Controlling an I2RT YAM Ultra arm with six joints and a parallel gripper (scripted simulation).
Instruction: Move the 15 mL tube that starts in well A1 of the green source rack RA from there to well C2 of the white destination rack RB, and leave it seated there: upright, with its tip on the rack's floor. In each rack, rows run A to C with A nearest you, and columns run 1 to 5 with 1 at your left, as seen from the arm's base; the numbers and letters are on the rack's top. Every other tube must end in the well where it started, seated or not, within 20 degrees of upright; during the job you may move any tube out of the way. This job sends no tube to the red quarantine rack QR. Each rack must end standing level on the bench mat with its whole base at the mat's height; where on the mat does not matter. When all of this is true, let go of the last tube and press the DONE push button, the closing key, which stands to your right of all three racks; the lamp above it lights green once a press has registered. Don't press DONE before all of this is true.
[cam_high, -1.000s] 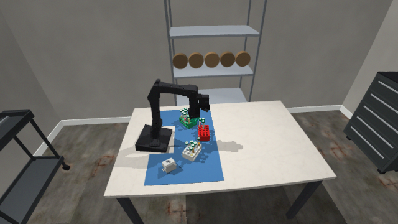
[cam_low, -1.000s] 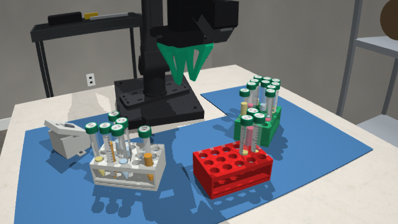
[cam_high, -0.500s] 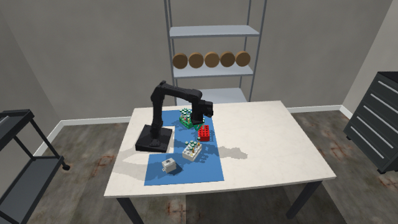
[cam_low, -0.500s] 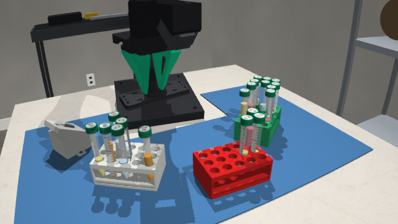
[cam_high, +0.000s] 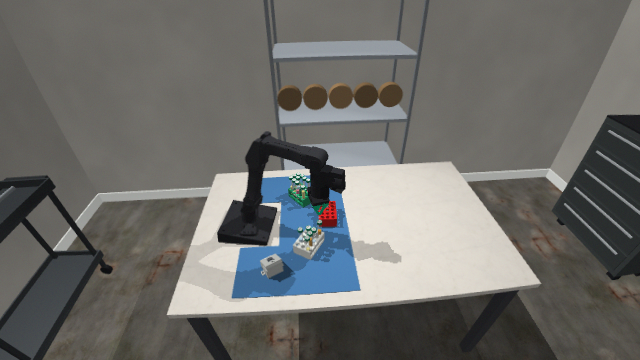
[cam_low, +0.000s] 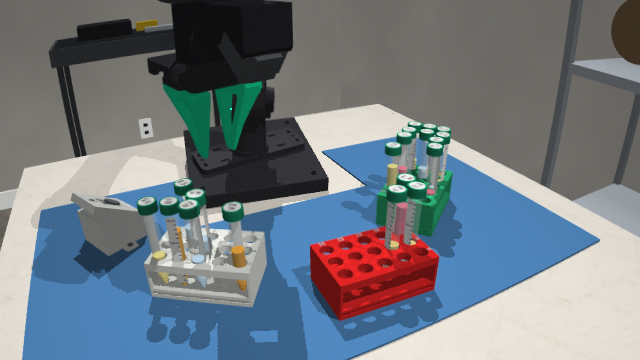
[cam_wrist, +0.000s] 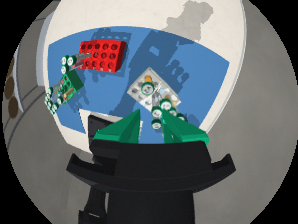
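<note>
Noted claw (cam_low: 217, 150) part-open and empty, high over the mat in front of the arm's base, with 15 mL tube judged among capped tubes (cam_low: 435, 150) in green rack RA (cam_low: 427, 215), exact 1 not told apart; needed centring over A1 cap, plumb descent, neighbours unbumped.

Green rack (cam_low: 434, 210), red rack (cam_low: 372, 280), blue mat (cam_low: 500, 220)

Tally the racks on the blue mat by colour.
Green rack: 1
White rack: 1
Red rack: 1
Total: 3
</note>
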